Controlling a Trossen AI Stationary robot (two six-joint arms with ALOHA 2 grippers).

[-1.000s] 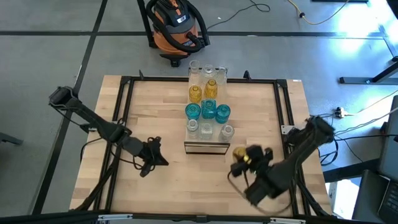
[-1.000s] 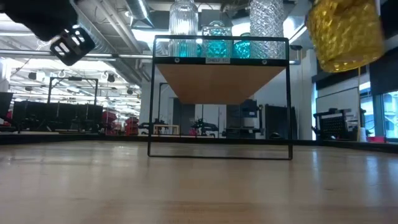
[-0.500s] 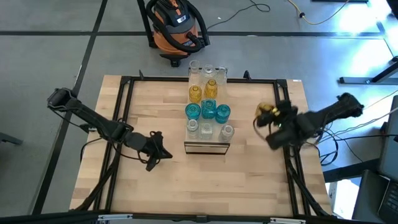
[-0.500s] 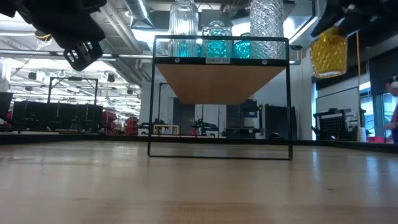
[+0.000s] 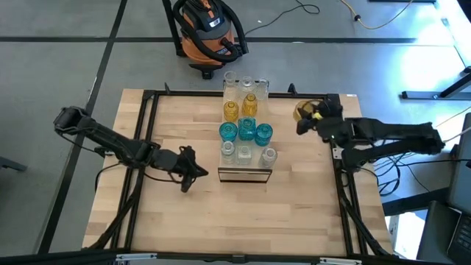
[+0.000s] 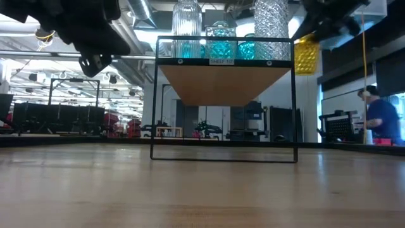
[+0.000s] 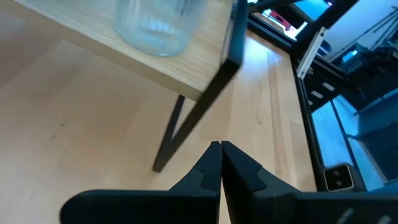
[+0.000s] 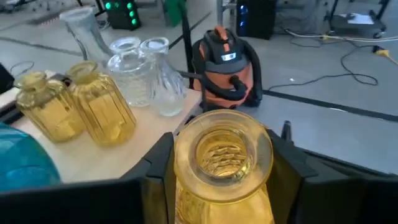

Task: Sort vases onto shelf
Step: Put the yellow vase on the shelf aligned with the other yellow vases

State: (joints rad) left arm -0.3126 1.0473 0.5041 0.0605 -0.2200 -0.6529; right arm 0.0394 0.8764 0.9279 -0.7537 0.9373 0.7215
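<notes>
The light-wood shelf (image 5: pixel 245 175) stands mid-table on thin black legs and carries rows of clear, amber and teal vases (image 5: pixel 246 131). My right gripper (image 5: pixel 310 118) is shut on one amber vase (image 5: pixel 304 111), up in the air to the right of the shelf's far end; the low view shows this amber vase (image 6: pixel 307 54) about level with the shelf top (image 6: pixel 224 85). My left gripper (image 5: pixel 188 168) is shut and hovers left of the shelf's near end. Its wrist view shows a clear vase (image 7: pixel 152 25) at the shelf's corner. My right gripper pinches the amber vase between its two fingers (image 8: pixel 158 165), one on each side of the body just below the flared rim (image 8: pixel 222 127). The fingers come roughly level from the table's right side. The vase stays upright, mouth up, lifted clear of table and shelf.
Two amber vases (image 8: pixel 102 106) and clear ones (image 8: pixel 146 71) stand at the shelf's far end. An orange shop vacuum (image 5: pixel 206 29) sits on the floor beyond the far edge. Bare wood tabletop (image 5: pixel 184 221) lies left, right and near the shelf. A person (image 6: pixel 380 120) stands far off.
My right gripper has carried the amber vase from the table's near right area toward the far edge and in toward the shelf's far end, keeping it upright. My left gripper has drifted right, toward the shelf's near left corner.
</notes>
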